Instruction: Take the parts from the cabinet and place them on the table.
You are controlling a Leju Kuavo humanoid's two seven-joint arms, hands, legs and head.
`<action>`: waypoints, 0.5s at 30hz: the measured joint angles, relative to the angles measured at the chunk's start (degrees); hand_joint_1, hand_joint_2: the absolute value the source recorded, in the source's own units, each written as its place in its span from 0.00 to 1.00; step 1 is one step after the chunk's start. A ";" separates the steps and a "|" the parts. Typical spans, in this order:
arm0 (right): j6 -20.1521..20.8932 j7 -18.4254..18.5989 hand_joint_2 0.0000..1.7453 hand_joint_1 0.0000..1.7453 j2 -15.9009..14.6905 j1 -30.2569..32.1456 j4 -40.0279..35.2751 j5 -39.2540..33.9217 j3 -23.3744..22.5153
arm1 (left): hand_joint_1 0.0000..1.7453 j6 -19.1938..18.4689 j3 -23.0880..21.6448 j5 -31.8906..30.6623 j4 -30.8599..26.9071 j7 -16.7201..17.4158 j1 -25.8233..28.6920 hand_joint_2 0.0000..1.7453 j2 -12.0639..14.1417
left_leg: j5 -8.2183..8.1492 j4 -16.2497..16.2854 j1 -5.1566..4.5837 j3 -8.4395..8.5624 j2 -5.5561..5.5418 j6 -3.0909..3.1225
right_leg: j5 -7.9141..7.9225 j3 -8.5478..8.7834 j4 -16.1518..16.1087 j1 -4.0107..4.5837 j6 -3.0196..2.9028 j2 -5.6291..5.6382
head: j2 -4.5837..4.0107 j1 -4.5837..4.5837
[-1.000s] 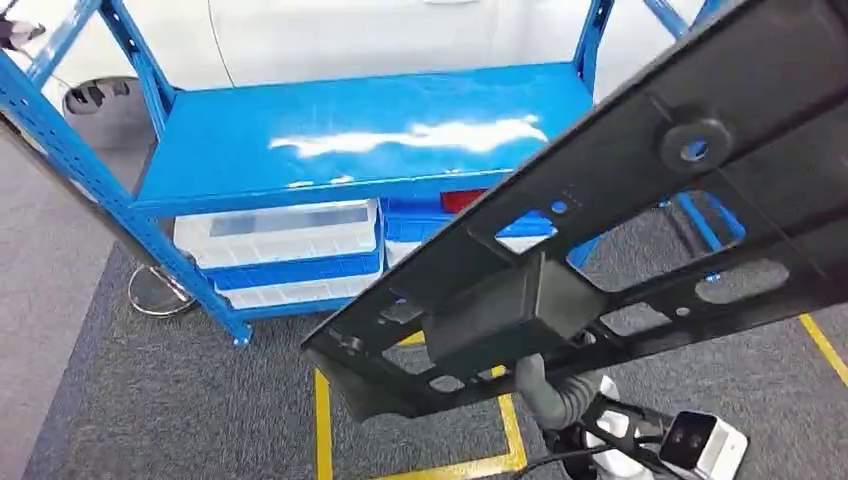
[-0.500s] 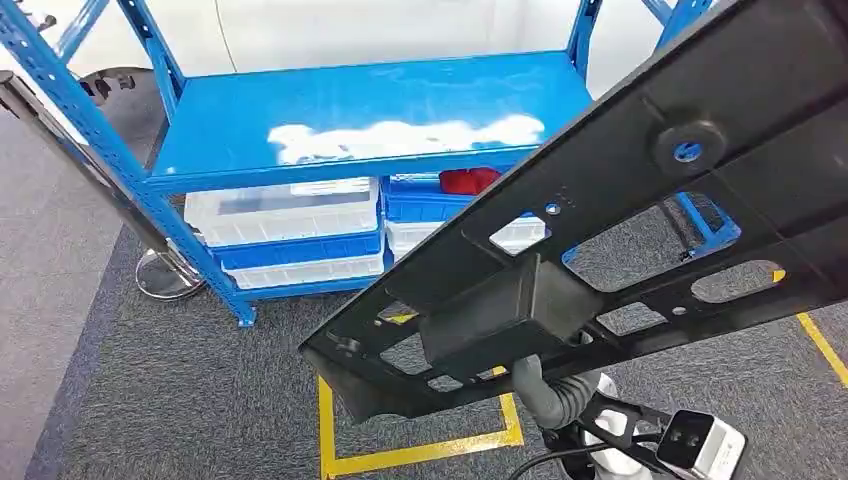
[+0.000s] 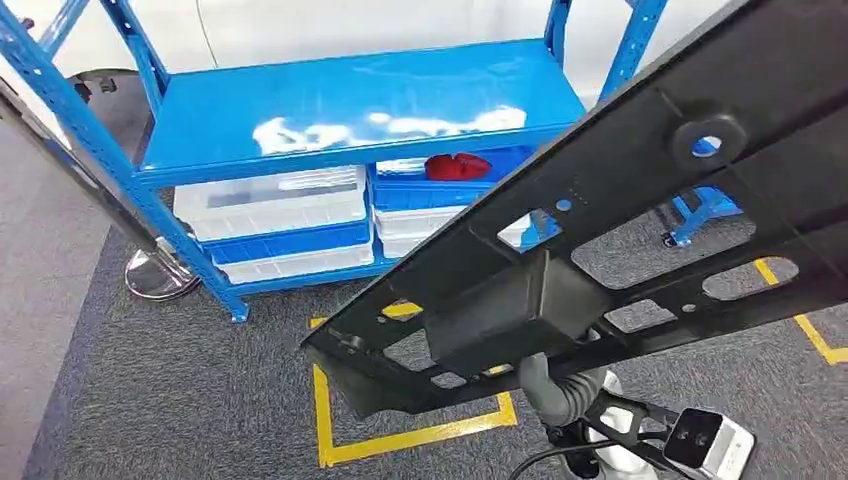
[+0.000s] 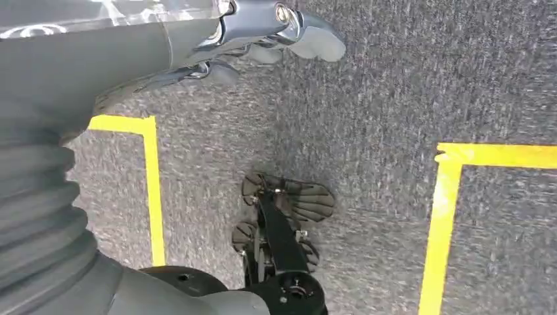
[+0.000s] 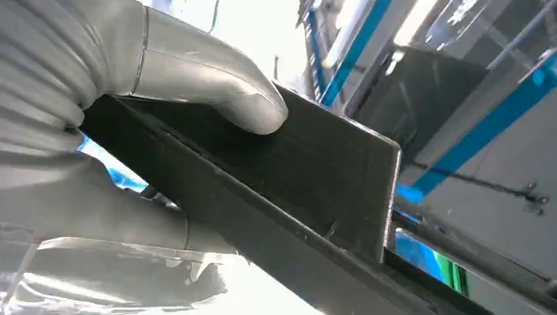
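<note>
One long black part (image 3: 620, 240) runs diagonally through the head view, from lower centre to the upper right corner, held up in front of the blue cabinet (image 3: 350, 110). Cabinet sits in the upper left of the frame; clear bins (image 3: 270, 205) and a red item (image 3: 455, 166) lie on its lower shelf. Yellow floor tape (image 3: 420, 435) shows at lower centre.

Left wrist view: left hand (image 4: 263, 39) in the upper part of the frame, hanging above grey carpet (image 4: 407, 79). Fingers loosely apart, nothing in them.

Right wrist view: right hand (image 5: 164, 85) at upper left, thumb pressed flat on the part's boxy black section, which is clamped against the palm. Grip looks firm.

Judgement: step in hand is carrying the part to the table, which I cannot see. The part is long and held partway along its length, so it will lever on the wrist. Turn slowly, keep the far end clear of the cabinet uprights, and keep the thumb pressure on.
</note>
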 joint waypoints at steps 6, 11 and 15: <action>-2.97 0.00 1.00 1.00 -0.31 -1.03 -0.88 2.51 2.82 | 0.00 1.29 0.07 -0.50 0.00 0.52 -0.01 1.00 0.96 | -9.65 16.91 0.44 -7.00 -3.11 -1.62 | 1.74 -1.22 -0.68 -0.52 -1.34 2.44 | 0.00 -0.04; -9.16 0.00 1.00 1.00 -1.70 -2.95 -1.35 3.94 6.34 | 0.00 4.28 0.00 -2.34 0.00 1.03 -0.17 1.00 1.66 | -1.66 3.05 0.55 0.80 -5.41 -0.95 | 2.32 -1.99 -0.04 -0.48 -0.93 5.35 | 0.00 -0.07; -11.11 0.00 1.00 1.00 -3.19 -3.76 -3.32 3.26 7.31 | 0.00 4.96 -0.37 -3.71 0.00 0.53 -0.46 1.00 1.88 | -1.93 0.34 0.28 1.54 -6.92 -0.19 | 3.20 -3.12 0.21 -0.66 0.53 7.29 | 0.02 -0.07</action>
